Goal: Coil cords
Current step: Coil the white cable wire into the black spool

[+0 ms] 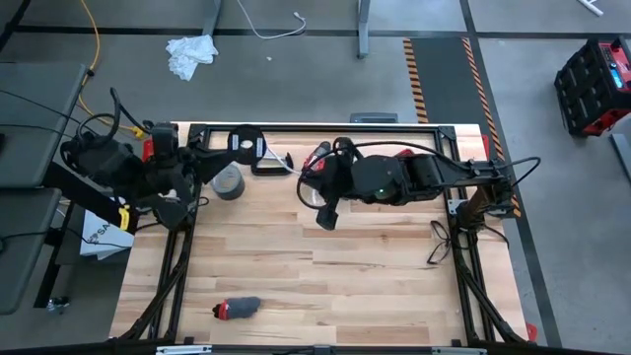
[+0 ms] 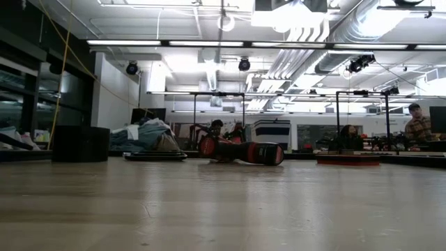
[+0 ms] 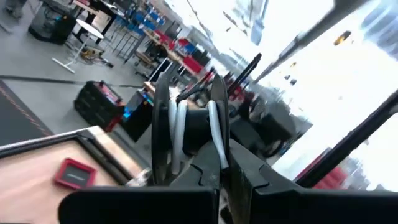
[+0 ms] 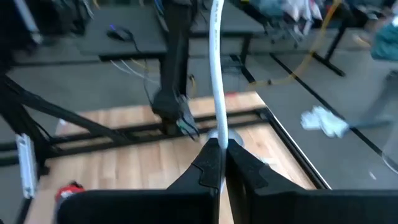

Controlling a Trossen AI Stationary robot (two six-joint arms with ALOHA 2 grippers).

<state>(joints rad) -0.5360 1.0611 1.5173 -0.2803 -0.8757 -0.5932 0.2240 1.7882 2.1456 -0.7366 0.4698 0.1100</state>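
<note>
A: High view: left gripper [image 1: 240, 145] and right gripper [image 1: 314, 170] at table's [image 1: 325, 286] far edge, white cable [image 1: 279, 156] strung between them.
B: Wrists?
A: Left wrist: fingers [image 3: 214, 134] clamped on a black spool wound with white cable. Right wrist: fingers [image 4: 239, 163] closed on cable.

No brand, number or sign can be read in any view. A white sheet [image 1: 96, 235] at the table's left edge carries dark lettering, too small and partly hidden to make out.
</note>
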